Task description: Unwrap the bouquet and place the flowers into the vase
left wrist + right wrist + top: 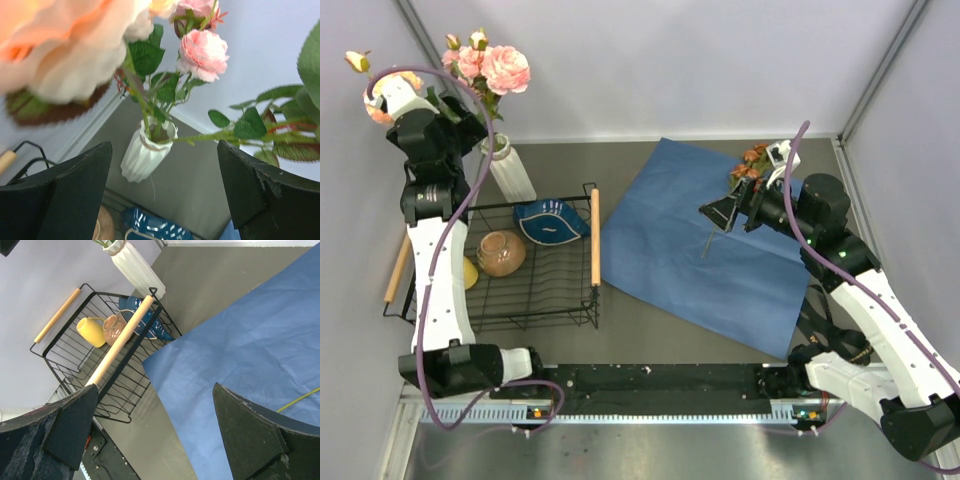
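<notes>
Top external view, far left, Mia: what is up there?

A peach rose, Jon, partly behind the left arm at the upper left of the frame. The left pincer is beside it. In the left wrist view its fingers stand wide apart with nothing between them, and the bloom is a blur close to the lens.

And the vase?

The vase stands upright on the surface, behind the middle of the wire rack's back edge. Pink roses stand in it.

What is in the rack?

A yellow cup, a brown cup and a blue dish, in that order.

Centre of the frame?

The blue paper lies spread flat, its left edge near the rack.

Right side?

The right pincer hovers over the paper, fingers wide, holding nothing. A thin stem shows against the paper just under it. Rust-orange flowers sit at the paper's upper right edge, beside the right wrist.
</notes>
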### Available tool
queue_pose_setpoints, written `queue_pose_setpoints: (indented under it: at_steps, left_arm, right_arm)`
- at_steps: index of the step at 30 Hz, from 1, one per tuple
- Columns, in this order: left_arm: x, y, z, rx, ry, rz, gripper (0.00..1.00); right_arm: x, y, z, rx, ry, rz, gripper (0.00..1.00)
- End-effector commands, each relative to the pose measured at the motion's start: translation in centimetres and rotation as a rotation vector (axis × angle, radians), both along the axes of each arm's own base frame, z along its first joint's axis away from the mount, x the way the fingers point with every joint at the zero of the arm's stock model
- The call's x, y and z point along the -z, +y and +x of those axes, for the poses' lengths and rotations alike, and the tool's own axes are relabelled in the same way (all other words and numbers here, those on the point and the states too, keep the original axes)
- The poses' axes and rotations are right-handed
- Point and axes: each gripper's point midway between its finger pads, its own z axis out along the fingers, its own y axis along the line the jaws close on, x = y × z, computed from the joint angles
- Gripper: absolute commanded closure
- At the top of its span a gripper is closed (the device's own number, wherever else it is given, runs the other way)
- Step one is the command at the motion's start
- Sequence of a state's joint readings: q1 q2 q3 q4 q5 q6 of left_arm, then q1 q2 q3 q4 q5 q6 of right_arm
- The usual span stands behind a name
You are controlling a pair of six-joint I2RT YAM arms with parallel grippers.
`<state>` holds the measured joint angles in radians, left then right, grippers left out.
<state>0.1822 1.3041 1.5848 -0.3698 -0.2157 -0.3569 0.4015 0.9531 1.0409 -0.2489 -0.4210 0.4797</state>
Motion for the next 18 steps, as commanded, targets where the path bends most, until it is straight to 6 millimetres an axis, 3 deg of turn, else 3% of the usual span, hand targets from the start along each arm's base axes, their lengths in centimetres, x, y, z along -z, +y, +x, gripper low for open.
queue_pose_setpoints:
  at_steps: [1,3,4,5,6,7,9,10,11,12,14,15,17,18]
  left_arm:
    - [-1.5,-1.8,-4.0,0.039,-0.025,-0.078,0.10]
    - [-0.6,-3.1,-5.2,0.096,-0.014,-0.102,0.10]
    - [-0.7,-3.6,-6.9,0.106,-0.034,-0.102,0.11]
    - [-0.9,-4.8,-7.6,0.158,-0.056,-0.113,0.11]
    - [-2.3,-5.8,-9.6,0.200,-0.114,-0.104,0.12]
    - [-1.3,-7.3,-9.9,0.275,-0.111,-0.122,0.14]
    - [-2.8,-11.5,-12.2,0.485,-0.204,-0.163,0.17]
    - [-1.5,-12.9,-12.2,0.551,-0.197,-0.216,0.18]
    - [-2.1,-14.1,-12.8,0.615,-0.236,-0.216,0.19]
    - [-1.2,-16.6,-13.7,0.732,-0.223,-0.239,0.19]
    - [-0.7,-19.1,-14.5,0.844,-0.216,-0.256,0.19]
    - [0.4,-21.6,-15.0,0.942,-0.176,-0.276,0.19]
    - [1.6,-23.9,-15.3,1.029,-0.135,-0.263,0.18]
    - [2.8,-26.1,-15.5,1.097,-0.089,-0.271,0.18]
  right_arm:
    - [-1.1,-0.1,0.1,-0.001,-0.024,0.023,0.01]
    - [-0.9,0.0,0.2,0.002,-0.010,0.026,0.01]
    - [-0.6,0.1,0.4,0.005,0.012,0.030,0.01]
    - [-0.2,0.0,0.7,0.018,0.027,0.028,0.01]
    - [0.3,0.0,0.8,0.028,0.056,0.021,0.01]
    - [1.3,0.1,1.4,0.042,0.101,0.017,0.01]
    - [3.0,-0.4,2.3,0.098,0.176,-0.004,0.02]
    - [4.1,-0.6,3.1,0.129,0.229,-0.014,0.02]
    - [5.2,-1.3,4.1,0.189,0.265,-0.036,0.02]
    - [6.0,-2.0,4.8,0.237,0.301,-0.048,0.02]
    - [8.9,-3.9,6.7,0.357,0.417,-0.065,0.03]
    - [9.7,-4.6,7.4,0.402,0.447,-0.062,0.04]
    - [12.0,-6.8,9.7,0.523,0.529,-0.046,0.05]
    - [12.8,-7.5,10.6,0.562,0.552,-0.046,0.05]
